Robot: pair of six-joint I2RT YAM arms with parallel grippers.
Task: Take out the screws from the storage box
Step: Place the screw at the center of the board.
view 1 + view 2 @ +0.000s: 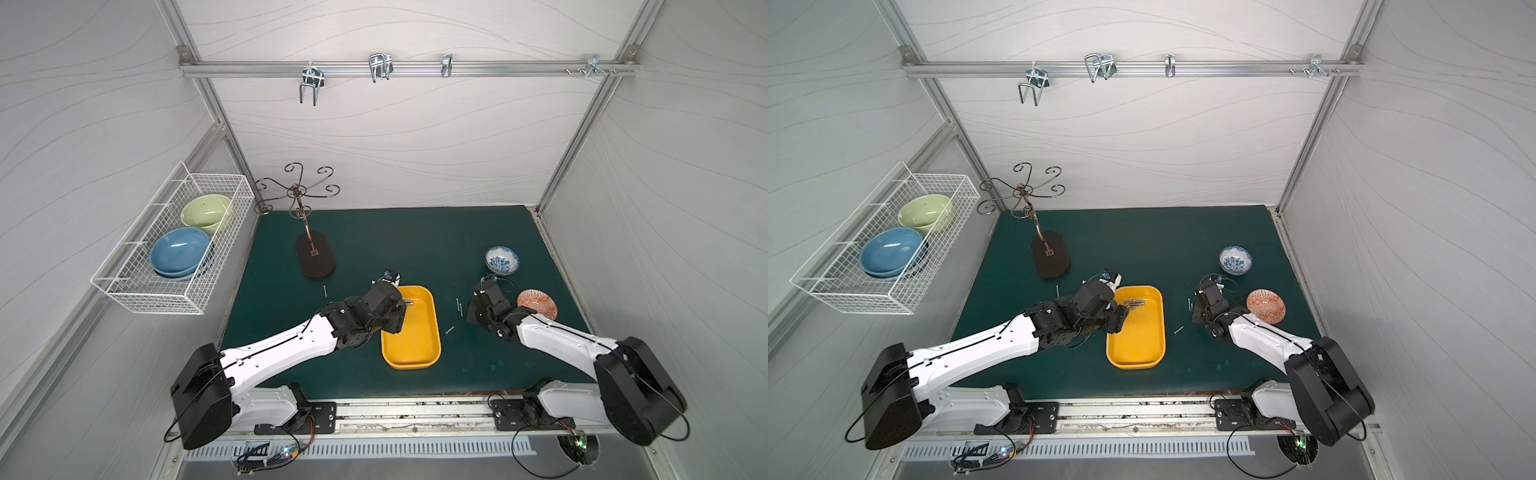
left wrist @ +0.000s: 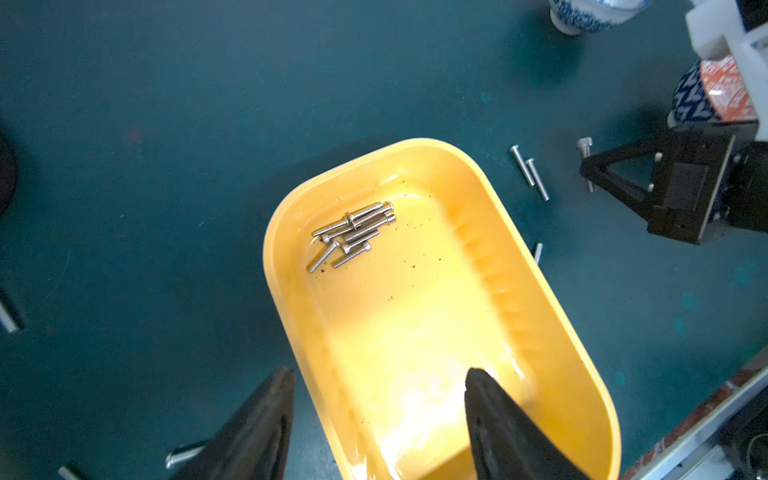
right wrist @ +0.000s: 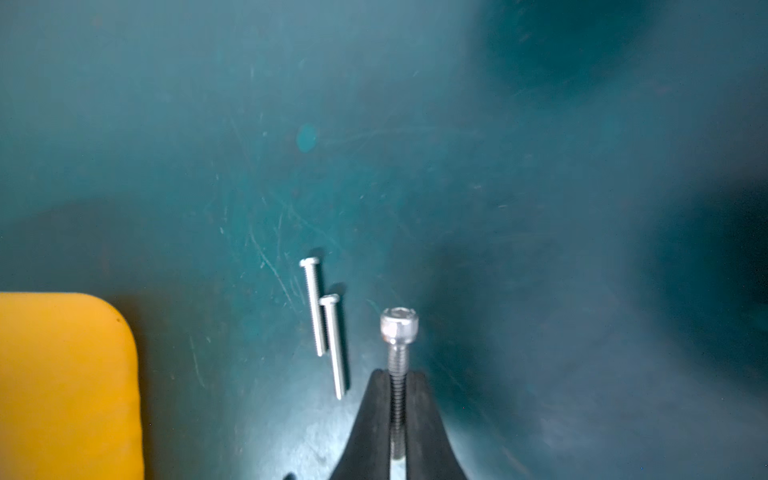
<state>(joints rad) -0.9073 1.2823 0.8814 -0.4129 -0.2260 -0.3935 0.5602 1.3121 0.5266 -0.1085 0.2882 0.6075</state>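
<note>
Our right gripper (image 3: 399, 376) pinches one screw (image 3: 399, 332) by its shank, just beside the storage box (image 2: 498, 274), above the mat (image 3: 457, 166). Our left gripper (image 2: 380, 374) hangs spread, straddling one long wall of the box. Some of the other screws (image 2: 353, 235) lie clustered at one end inside it. We judge ourselves mid-removal: next comes releasing the pinched screw outside the box, then a precise pinch into the cluster.

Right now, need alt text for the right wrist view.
The right claw is shut on a silver screw, head sticking out beyond it, over the green mat. Two loose screws lie side by side on the mat, between the claw and a corner of the yellow storage box.
</note>
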